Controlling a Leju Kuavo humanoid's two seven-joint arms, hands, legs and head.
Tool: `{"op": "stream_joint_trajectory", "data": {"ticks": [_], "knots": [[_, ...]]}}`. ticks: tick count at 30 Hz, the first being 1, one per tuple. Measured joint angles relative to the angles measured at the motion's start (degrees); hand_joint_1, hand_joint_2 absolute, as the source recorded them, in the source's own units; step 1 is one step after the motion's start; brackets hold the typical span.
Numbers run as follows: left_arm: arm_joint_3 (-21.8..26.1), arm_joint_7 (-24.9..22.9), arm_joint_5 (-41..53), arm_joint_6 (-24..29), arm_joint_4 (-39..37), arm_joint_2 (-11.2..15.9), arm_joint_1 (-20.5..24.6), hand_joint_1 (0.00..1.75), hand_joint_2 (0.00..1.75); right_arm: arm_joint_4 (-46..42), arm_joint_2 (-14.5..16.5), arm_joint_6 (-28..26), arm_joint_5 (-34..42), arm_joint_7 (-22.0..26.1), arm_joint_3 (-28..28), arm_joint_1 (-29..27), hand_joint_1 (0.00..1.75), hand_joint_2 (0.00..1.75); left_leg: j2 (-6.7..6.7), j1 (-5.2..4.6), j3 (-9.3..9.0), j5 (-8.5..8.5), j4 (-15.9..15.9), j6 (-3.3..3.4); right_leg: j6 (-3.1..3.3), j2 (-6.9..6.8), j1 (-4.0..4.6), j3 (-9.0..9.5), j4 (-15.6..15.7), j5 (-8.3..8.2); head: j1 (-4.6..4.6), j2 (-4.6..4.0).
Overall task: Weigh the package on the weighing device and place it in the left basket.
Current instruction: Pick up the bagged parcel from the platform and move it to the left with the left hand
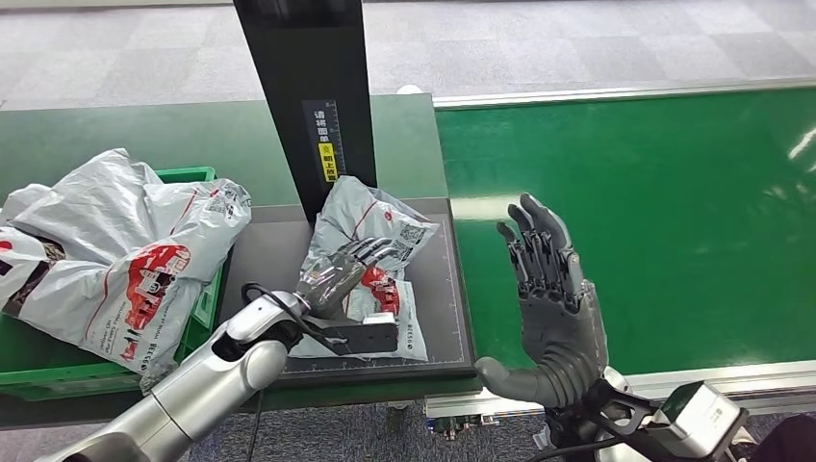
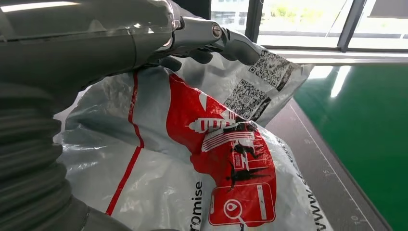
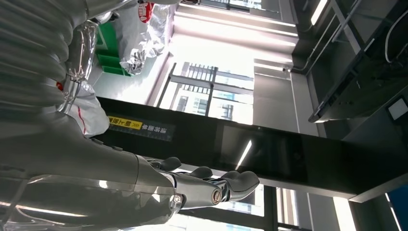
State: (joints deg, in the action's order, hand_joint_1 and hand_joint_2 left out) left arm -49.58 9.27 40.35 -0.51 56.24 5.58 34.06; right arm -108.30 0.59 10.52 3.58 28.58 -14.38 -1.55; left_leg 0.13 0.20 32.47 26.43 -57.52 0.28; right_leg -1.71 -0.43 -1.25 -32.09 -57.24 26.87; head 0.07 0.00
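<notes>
Head view: at centre, a grey package with red print and QR labels lies on the dark scale, its upper end against the foot of a black post that rises to the top edge. The left hand comes in from lower left and lies on top of the package, fingers stretched flat across it; whether they grip it I cannot tell. At the left edge sits a green basket, heaped with more grey bags that spill over its near rim. Right of the scale runs a green belt. The right hand stands upright at lower right, above the belt's near part, palm facing forward, fingers close together and holding nothing.

Left wrist view: the package takes up the middle and lower frame, crinkled, with a red panel and two QR codes toward the upper right. The left hand spans the top left, its fingers reaching over the package's top. The scale shows as a dark strip at lower right, the belt beyond it.

Right wrist view: the right hand fills the left and bottom, fingers extended and bare. The post crosses mid-frame with a yellow label. In the upper left corner is the basket with a bag over it.
</notes>
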Motion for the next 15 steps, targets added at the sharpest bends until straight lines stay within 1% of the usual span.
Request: {"op": "stream_joint_trajectory", "data": {"ticks": [10, 15], "knots": [[-2.0, 0.3, 0.0, -1.0, -1.9, -0.1, 0.5, 0.0, 1.75, 0.4, 0.8, -0.1, -0.1, -0.2, 0.0, 0.8, 0.0, 1.75, 0.0, 0.0, -0.02, -0.01, 0.0, -0.01, 0.01, 0.0, 0.0, 0.01, 0.0, -0.01, -0.01, 0.0], [-2.6, 0.3, 0.1, -0.3, -2.5, -0.1, 0.5, 0.0, 1.75, 0.8, 1.4, -0.3, -0.1, -0.8, 0.0, 1.6, 0.0, 1.75, 0.0, 0.0, -0.02, -0.01, 0.0, -0.01, 0.0, 0.0, 0.0, 0.02, 0.0, 0.0, 0.0, 0.0]]}}
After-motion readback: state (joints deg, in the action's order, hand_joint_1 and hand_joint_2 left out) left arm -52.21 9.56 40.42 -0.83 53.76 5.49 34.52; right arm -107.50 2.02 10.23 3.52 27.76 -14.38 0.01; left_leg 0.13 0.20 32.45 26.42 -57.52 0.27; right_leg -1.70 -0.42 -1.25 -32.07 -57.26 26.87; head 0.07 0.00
